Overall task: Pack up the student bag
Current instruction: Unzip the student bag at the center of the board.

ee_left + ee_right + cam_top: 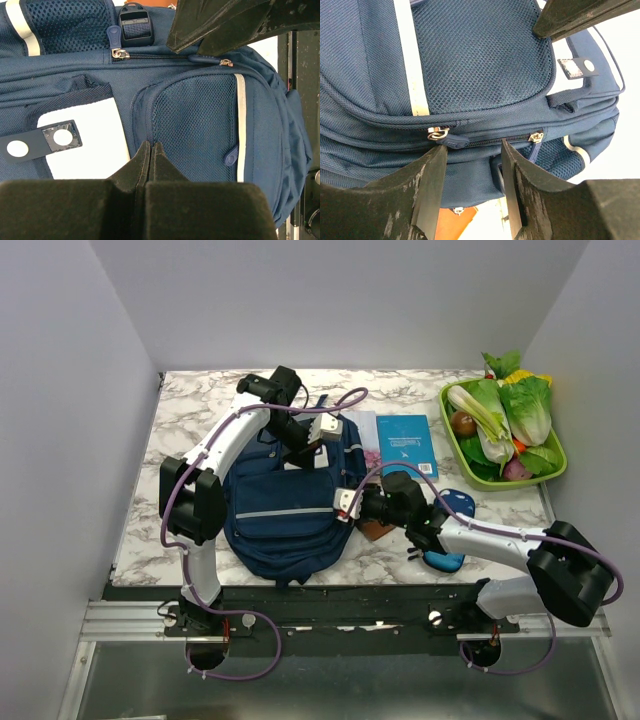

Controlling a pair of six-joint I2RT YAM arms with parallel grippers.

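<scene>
The student bag (285, 510) lay flat on the marble table (180, 435), left of centre in the top view, with its navy front facing up. The left gripper (151, 149) was over the bag's upper end, its fingers pressed together with the tips against the fabric between the white patch (95, 145) and a mesh pocket (195, 130); whether any fabric was pinched could not be told. The right gripper (472, 155) was at the bag's right edge with its jaws spread. A zipper pull (452, 141) lay just beside its left finger. A teal book (405, 440) lay right of the bag, and a blue pencil case (450, 530) was partly hidden beneath the right arm. A green tray (455, 440) of vegetables occupied the upper right.
</scene>
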